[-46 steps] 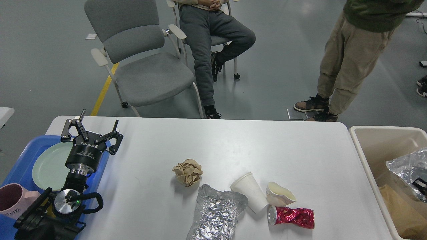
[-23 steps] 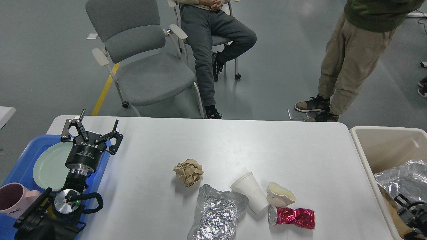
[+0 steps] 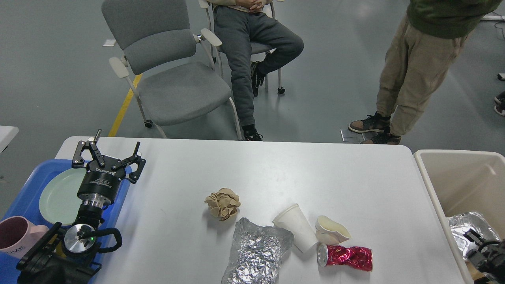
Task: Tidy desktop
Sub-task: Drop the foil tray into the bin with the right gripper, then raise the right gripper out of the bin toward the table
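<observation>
head view: a white desktop (image 3: 276, 177) fills the near half of the scene. near its middle lie a crumpled brown paper ball (image 3: 223, 203), a foil sheet (image 3: 254, 252), a tipped white paper cup (image 3: 296, 227), a crushed cup (image 3: 330, 230) and a dented red can (image 3: 346, 256). the left gripper (image 3: 108, 152), jaws apart, hovers over a blue tray (image 3: 23, 197) holding a green plate (image 3: 57, 195) and pink mug (image 3: 17, 234). the right gripper (image 3: 479, 246) sits low in a beige bin (image 3: 430, 177) against crumpled foil (image 3: 461, 225); its jaws cannot be told.

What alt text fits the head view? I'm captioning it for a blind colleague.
A white desktop holds a crumpled brown paper ball, crinkled silver foil, two white paper cups and a crushed red can. The open left gripper hovers over a blue tray; a beige bin stands right.
</observation>
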